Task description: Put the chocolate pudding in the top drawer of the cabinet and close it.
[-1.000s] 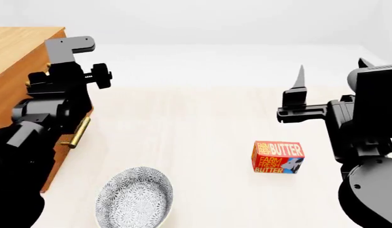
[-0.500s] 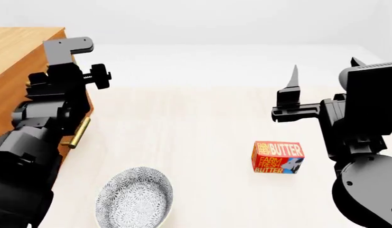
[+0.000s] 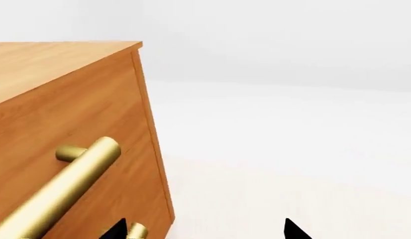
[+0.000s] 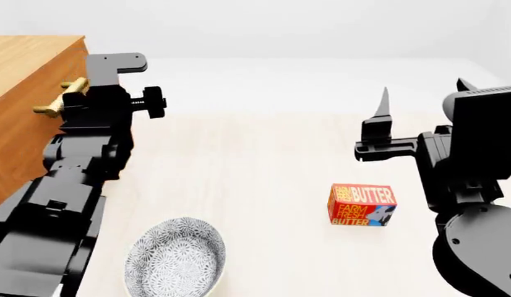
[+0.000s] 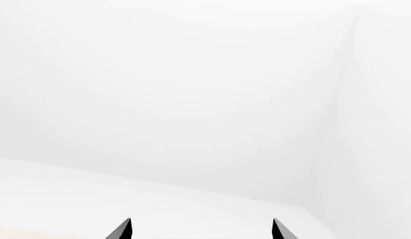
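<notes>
Left wrist view: the left gripper (image 3: 204,233) shows only two dark tips at the picture's edge, standing well apart with nothing between them, so the fingers are spread and empty. One tip lies against the lower corner of the cabinet (image 3: 72,99), beside the end of a second brass handle (image 3: 136,231) that barely shows. Just beyond the fingers, a long brass bar handle (image 3: 66,186) stands off the orange-brown wood front of the top drawer (image 3: 86,119), which sits flush in the cabinet.

In the head view the left arm reaches up beside the cabinet (image 4: 28,105), its wrist near the cabinet's front corner, where one brass handle end (image 4: 62,99) shows.

The right gripper (image 5: 201,230) also shows two separated tips with nothing between them, fingers parted and empty. In the head view one pointed finger (image 4: 382,111) stands upright, far from the cabinet across the worktop (image 4: 255,167).

A red-orange butter box (image 4: 361,204) stands on the worktop, well away from the cabinet, below that finger. A patterned bowl (image 4: 174,257) sits nearer the cabinet. The chocolate pudding appears in no view.
</notes>
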